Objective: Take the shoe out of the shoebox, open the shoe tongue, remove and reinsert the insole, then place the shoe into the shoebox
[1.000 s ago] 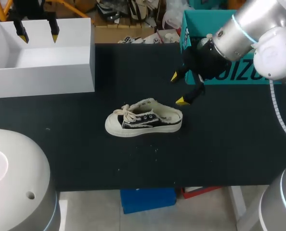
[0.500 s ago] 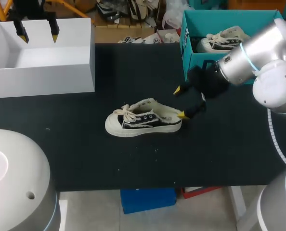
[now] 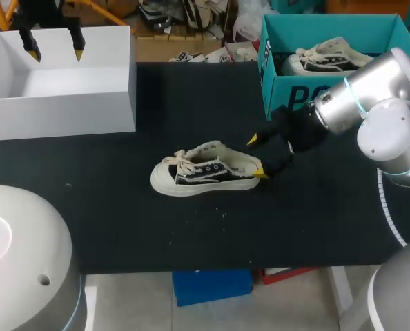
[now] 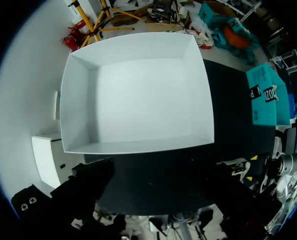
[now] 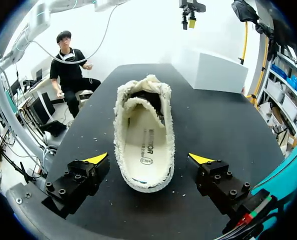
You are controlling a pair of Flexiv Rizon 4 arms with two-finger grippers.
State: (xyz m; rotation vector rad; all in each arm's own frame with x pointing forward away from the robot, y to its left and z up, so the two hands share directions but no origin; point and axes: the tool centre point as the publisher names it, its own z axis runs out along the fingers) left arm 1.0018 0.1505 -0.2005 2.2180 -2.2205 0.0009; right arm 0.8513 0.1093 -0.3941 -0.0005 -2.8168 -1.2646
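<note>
The shoe [image 3: 205,169] is found outside both boxes. It stands upright on its sole near the middle of the black worktop [image 3: 315,221], with its heel turned toward the right arm. In the right wrist view the opening is seen from behind. The insole [image 5: 147,145] is seated flat inside, and the tongue is not yet drawn back.

The right end effector [image 3: 256,156] is held low at the heel with its fingers spread wide. One yellow tip stands on either side of the heel, and no contact is shown on either side. This placement is judged to be a line-up for gripping or steadying the heel so that the tongue and insole can be worked.

The left end effector [image 3: 54,50] hangs over the far edge of the white box [image 3: 60,117], its fingers parted and nothing held. It is judged to be parked well clear of the shoe.

The white box is empty. The teal box [image 3: 329,103], just beyond the right arm, holds a second shoe [image 3: 322,58]. Which of the two is meant as the shoebox cannot be determined.
</note>
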